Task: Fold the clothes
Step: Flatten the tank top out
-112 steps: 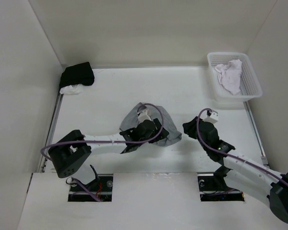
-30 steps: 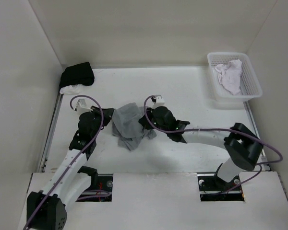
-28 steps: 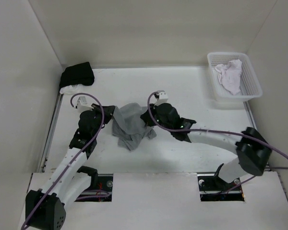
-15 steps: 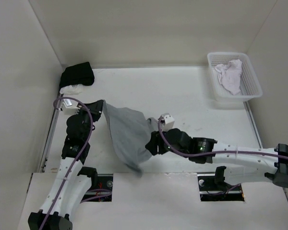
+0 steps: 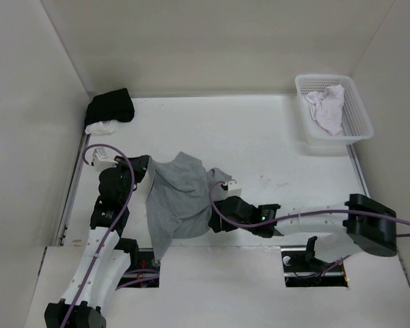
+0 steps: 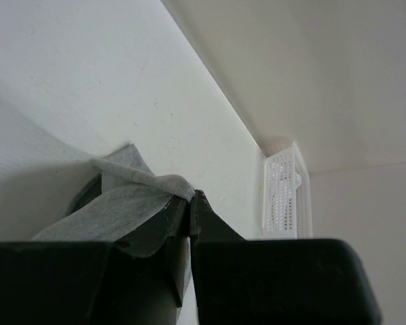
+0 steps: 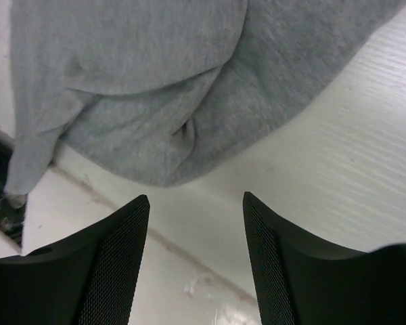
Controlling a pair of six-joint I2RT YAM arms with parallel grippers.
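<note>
Nearest the arm bases, the T-shirt is bunched, not flat. Its lower part spills over the bench's near edge, and a narrow tail hangs toward the left arm's mounting cut-out. The right claw hovers just short of that overhanging hem, fingers spread with nothing between them. Further in and to the left, the left claw is pressed together on a thin fold of the grey fabric, holding that corner up off the bench.

The main risk is the overhang. With only one corner pinched, any pull from the left arm could drag the loose weight further off the edge, or swing the tail into the cut-out, where wiring seems to sit, though the wrist view is too dark there to be sure. The left pinch also looks shallow, right at the fabric's margin, so a sharp tug might slip it free. If the right claw closes low, it may gather two layers at once.

The left arm works close to the side wall, with little room to swing outward. The middle and far bench lie open for spreading the shirt. At the far right stands the basket with a white cloth, and in the far left corner a black garment, both well apart from the shirt.
</note>
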